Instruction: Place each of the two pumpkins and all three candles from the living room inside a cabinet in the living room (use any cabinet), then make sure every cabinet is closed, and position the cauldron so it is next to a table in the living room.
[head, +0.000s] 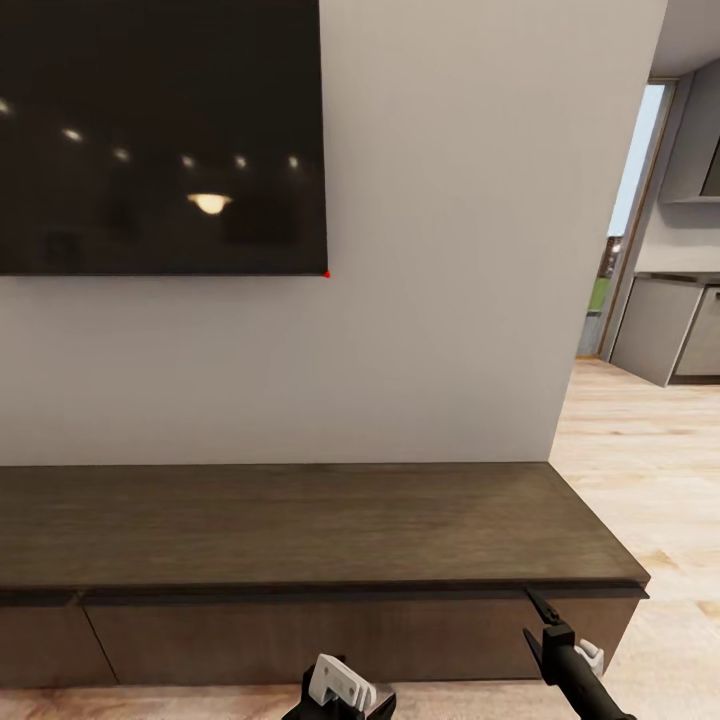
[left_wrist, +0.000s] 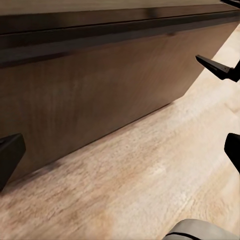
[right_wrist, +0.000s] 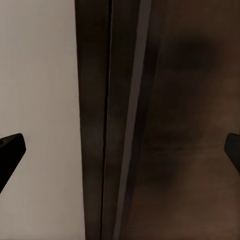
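Your head view faces the long, low dark-brown wood cabinet (head: 300, 525), which stands against the pale wall under a large black wall screen (head: 160, 135). Its long axis runs side to side across your view, and its flat handleless drawer fronts (head: 330, 635) appear shut, flush under the overhanging top. The coming move, judged from the task, turns on the right-hand drawer: its upper edge lies just ahead of and above your right gripper (head: 543, 625), the nearer arm. In the right wrist view, the dark lip of the top and the drawer front run between the two fingertips (right_wrist: 11, 150). These stand wide apart and hold nothing. Your left gripper (head: 345, 690) hangs low before the middle of the right-hand drawer front; the left wrist view shows its fingertips (left_wrist: 10, 155) spread wide, empty, over the light wood floor (left_wrist: 150, 175). Whether the right gripper touches the cabinet cannot be told.
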